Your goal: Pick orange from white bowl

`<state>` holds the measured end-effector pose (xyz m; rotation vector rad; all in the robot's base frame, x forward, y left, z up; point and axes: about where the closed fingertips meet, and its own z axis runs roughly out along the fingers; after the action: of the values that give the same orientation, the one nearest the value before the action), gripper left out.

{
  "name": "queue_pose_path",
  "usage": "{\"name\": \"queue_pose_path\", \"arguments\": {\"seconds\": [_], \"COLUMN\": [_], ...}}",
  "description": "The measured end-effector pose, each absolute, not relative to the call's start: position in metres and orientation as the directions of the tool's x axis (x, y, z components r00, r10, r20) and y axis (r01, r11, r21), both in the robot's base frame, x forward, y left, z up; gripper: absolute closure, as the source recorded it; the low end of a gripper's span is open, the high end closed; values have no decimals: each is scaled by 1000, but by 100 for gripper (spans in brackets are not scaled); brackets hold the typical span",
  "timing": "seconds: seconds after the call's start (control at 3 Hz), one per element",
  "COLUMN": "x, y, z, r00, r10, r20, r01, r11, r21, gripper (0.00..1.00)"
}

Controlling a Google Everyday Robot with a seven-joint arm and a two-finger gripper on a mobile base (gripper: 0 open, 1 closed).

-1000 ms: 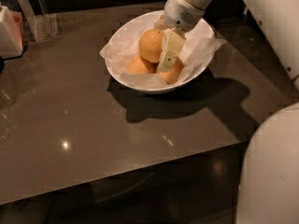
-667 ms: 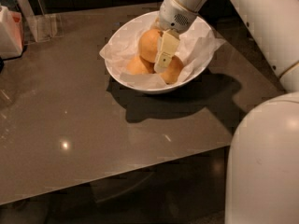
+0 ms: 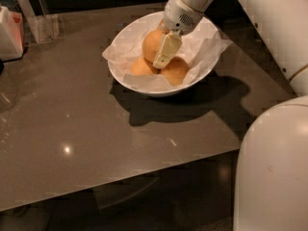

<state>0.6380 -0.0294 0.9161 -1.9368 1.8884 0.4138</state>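
gripper (image 3: 160,53) is down in the glossy white bowl (image 3: 160,90), its flat cream fingers (image 3: 167,49) closing on the round matte orange (image 3: 151,42), which sits on crinkly paper (image 3: 211,44) above two other oranges (image 3: 176,70). smooth grey worktop (image 3: 72,124).

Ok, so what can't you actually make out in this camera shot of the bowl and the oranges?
All in the camera view:
- The orange: its right side is covered by the gripper, which sits inside the white bowl against it.
- The bowl's inner bottom: hidden under crinkled paper and the two lower oranges.
- White container, far left: cut off by the picture's edge.
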Motion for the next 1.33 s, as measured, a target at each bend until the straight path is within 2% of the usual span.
{"name": "queue_pose_path", "arguments": {"seconds": [0.67, 1.0, 1.33], "x": [638, 626, 602], "y": [-29, -20, -16], "z": [919, 945, 976], "r00": [43, 117, 199], "r10": [-877, -860, -809], "r20": [-478, -496, -553], "r01": [-997, -985, -964], "r11": [-5, -36, -59], "r21": [-81, -170, -260], "gripper": [89, 100, 100]}}
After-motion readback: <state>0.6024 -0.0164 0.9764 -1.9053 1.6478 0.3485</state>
